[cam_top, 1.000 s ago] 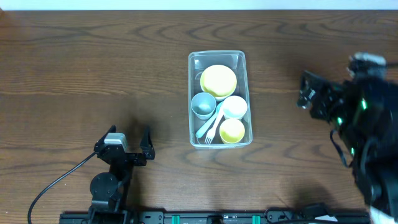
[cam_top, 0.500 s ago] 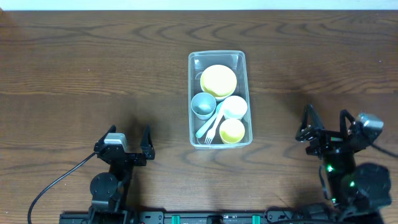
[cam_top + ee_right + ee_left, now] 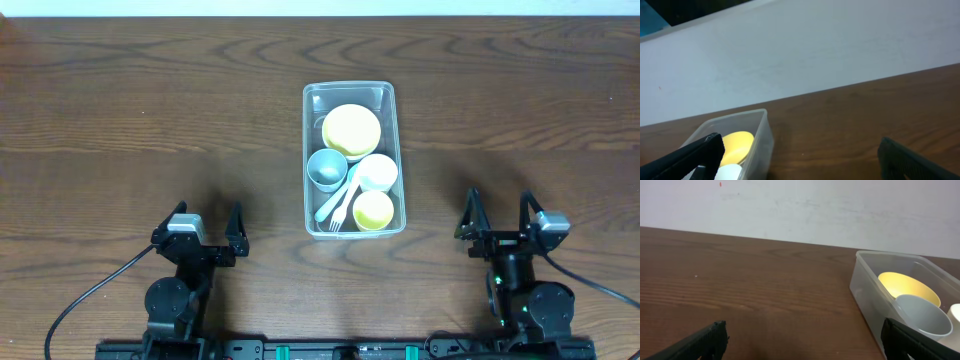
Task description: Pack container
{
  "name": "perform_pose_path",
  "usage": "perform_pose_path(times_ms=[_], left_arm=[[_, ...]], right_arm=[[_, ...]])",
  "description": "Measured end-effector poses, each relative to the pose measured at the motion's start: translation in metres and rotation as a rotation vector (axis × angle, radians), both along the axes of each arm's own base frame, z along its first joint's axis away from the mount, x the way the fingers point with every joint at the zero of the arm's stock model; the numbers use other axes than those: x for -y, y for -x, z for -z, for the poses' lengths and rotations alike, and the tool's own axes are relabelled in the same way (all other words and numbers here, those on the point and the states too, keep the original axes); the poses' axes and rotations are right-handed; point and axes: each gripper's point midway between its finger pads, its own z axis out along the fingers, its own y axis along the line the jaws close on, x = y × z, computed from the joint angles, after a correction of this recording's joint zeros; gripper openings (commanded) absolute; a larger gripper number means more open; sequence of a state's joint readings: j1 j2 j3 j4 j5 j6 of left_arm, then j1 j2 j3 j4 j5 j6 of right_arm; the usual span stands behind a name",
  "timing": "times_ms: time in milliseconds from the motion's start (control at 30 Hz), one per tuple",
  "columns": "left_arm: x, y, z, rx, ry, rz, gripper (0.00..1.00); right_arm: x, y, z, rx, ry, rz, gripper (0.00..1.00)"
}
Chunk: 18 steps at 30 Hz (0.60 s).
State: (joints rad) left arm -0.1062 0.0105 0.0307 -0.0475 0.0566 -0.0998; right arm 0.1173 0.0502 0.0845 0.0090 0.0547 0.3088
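Note:
The clear container (image 3: 311, 160) stands in the middle of the wooden table. Inside it lie a yellow bowl (image 3: 351, 130), a grey-blue cup (image 3: 326, 168), a white cup (image 3: 378, 172), a small yellow cup (image 3: 373, 210) and a white fork (image 3: 335, 207). My left gripper (image 3: 204, 222) rests open near the front left, well apart from the tub. Front right, my right gripper (image 3: 497, 214) is open too, with nothing between its fingers. The left wrist view shows the container (image 3: 865, 295) at the right with the yellow bowl (image 3: 907, 286) and grey cup (image 3: 922, 316). The right wrist view shows the container (image 3: 761, 135) at the lower left.
A white wall (image 3: 800, 205) runs behind the table's far edge. Bare wood lies on both sides of the tub. A black cable (image 3: 85, 300) trails from the left gripper's camera towards the front edge.
The right arm has swung down from the right edge of the table to the front right and is still moving, its pose mirroring the left arm's. The left arm and the tub's contents have not moved.

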Motion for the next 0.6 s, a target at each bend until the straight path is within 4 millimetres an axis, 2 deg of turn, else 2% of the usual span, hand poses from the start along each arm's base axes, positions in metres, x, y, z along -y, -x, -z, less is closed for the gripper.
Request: perform_pose_path(times_ms=[333,400,533,600], left_arm=[[0.0,0.0,0.0,0.0,0.0,0.0,0.98],[0.0,0.0,0.0,0.0,0.0,0.0,0.98],[0.0,0.0,0.0,0.0,0.0,0.0,0.98],[0.0,0.0,0.0,0.0,0.0,0.0,0.98]], right_arm=[[0.004,0.0,0.008,0.002,0.007,0.014,0.99],[0.004,-0.001,0.015,-0.012,0.012,0.015,0.99],[0.003,-0.002,0.046,-0.11,0.048,0.012,0.99],[0.002,-0.002,0.048,-0.112,0.075,0.006,0.99]])
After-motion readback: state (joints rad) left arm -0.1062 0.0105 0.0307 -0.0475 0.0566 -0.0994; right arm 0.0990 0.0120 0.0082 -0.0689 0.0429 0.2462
